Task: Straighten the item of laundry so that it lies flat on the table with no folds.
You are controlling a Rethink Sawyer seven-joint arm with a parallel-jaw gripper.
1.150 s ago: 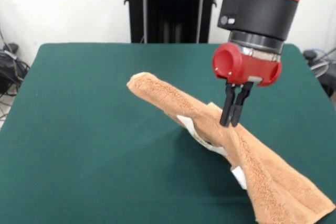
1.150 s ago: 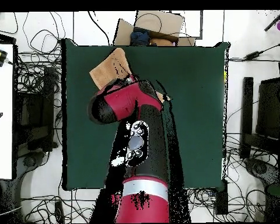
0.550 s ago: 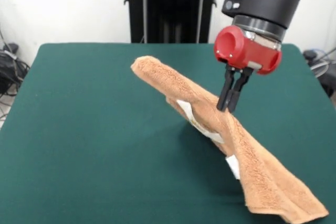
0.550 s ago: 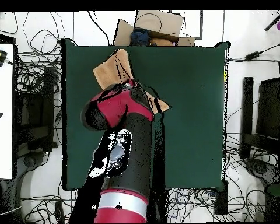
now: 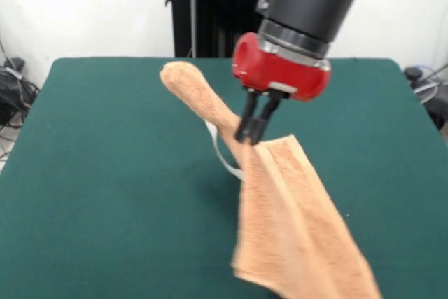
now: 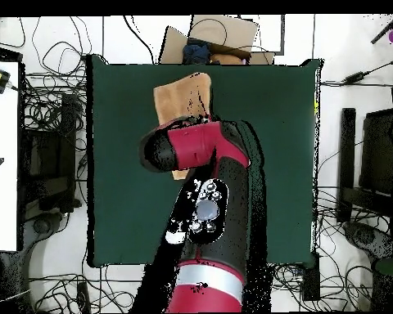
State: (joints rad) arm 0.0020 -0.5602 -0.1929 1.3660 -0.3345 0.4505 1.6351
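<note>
Gripper pinches the towel at mid-frame, fingers closed on a raised fold.
Cloth drapes toward the lower right over the table; one end apparently hangs lifted at upper left.

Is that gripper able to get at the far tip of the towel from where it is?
Probably not without letting go: the gripper is shut on the towel mid-length, though nothing blocks that raised tip.

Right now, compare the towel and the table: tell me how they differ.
The towel is light orange-tan terry; the table is dark green cloth. The towel is small and bunched lengthwise, lifted at its middle by the gripper, whose jaws are shut on it; the table is far larger and lies flat. Both show cloth surfaces.
</note>
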